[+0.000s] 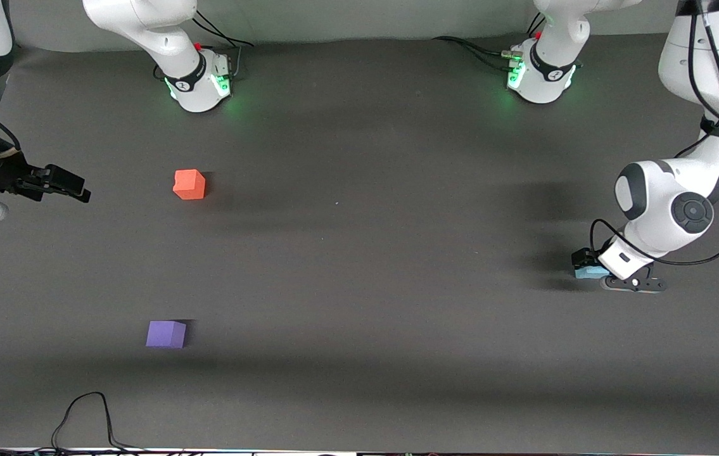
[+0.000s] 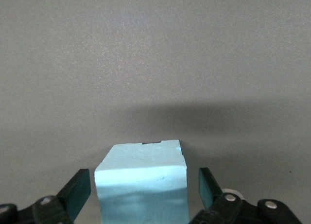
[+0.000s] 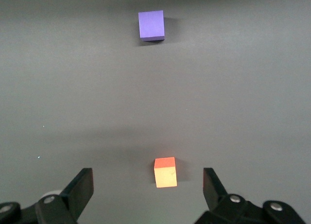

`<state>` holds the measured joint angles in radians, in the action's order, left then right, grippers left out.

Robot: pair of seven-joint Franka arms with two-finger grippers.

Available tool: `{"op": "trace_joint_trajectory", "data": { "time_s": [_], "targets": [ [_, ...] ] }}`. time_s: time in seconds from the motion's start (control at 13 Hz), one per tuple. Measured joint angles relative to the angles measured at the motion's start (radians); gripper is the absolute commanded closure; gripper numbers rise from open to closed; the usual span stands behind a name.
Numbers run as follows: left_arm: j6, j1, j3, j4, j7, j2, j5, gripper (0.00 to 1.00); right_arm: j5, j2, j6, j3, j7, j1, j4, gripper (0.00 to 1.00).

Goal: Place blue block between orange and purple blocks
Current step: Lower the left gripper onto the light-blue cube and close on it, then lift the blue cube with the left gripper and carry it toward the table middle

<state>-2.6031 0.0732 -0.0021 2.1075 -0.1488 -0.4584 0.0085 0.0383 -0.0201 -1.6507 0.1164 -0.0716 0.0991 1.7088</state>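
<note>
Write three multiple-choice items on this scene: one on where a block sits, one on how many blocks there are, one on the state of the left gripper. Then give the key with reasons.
1. Which cube lies nearest the front camera?
A. the orange block
B. the purple block
C. the blue block

2. How many cubes are on the table?
A. two
B. three
C. four

3. What state is the left gripper in?
A. open, with the blue block between its fingers
B. shut tight on the blue block and lifted high
C. open over bare table with no block near it

Key:
1 B: the purple block shows lowest in the front view, below the orange block and the blue block.
2 B: one orange, one purple, one blue.
3 A: in the left wrist view the left gripper has a gap on each side of the cube.

The right gripper waits, open, at its end of the table.
</note>
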Motion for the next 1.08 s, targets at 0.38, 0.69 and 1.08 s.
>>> {"op": "trace_joint_trajectory", "data": {
  "time_s": [0.38,0.69,1.08],
  "targets": [
    [-0.002,0.000,0.000,-0.001,0.007,-0.002,0.000,0.53,-0.040,-0.002,-0.037,-0.004,-0.001,0.018,0.002,0.00],
    [0.050,0.000,0.001,-0.037,0.014,0.020,0.000,0.53,-0.041,-0.002,-0.043,-0.003,-0.001,0.018,0.003,0.00],
    [0.525,-0.043,-0.016,-0.273,0.134,0.179,-0.001,0.53,-0.042,-0.002,-0.073,0.006,-0.001,0.018,0.004,0.00]
  ]
}}
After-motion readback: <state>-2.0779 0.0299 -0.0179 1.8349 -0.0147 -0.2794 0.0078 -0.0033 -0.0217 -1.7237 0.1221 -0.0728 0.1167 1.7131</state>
